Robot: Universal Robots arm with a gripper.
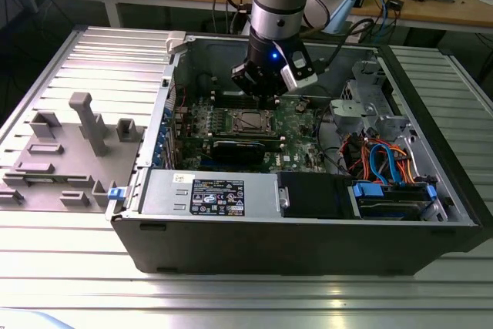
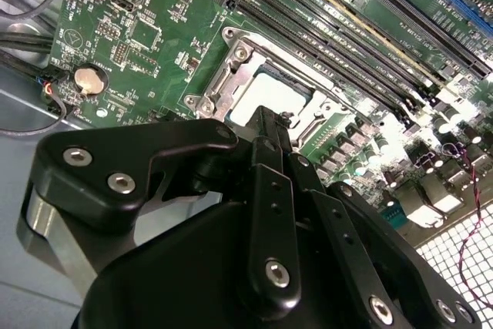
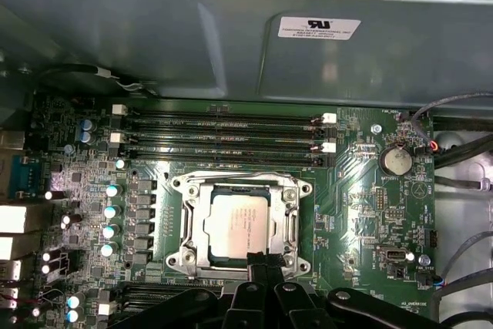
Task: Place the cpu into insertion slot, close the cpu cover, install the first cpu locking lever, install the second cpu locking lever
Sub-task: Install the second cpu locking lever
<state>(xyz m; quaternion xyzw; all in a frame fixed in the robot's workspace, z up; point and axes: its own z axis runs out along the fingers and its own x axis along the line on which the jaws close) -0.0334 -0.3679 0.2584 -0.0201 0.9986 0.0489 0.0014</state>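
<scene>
the open computer case (image 1: 431, 213) lies on the ribbed table (image 1: 92, 267), green motherboard (image 3: 362, 213) flat inside. the gripper (image 3: 262, 266) hovers just above the right part of the insertion slot (image 3: 181, 256), its slim fingers pressed together with nothing between them. the cpu cover (image 3: 291, 217) looks folded down around the cpu (image 3: 239, 221). my guess is a lever wants a slow, steady push with the tips low and square. the cpu is a pale silver square, seated flat in the slot.
</scene>
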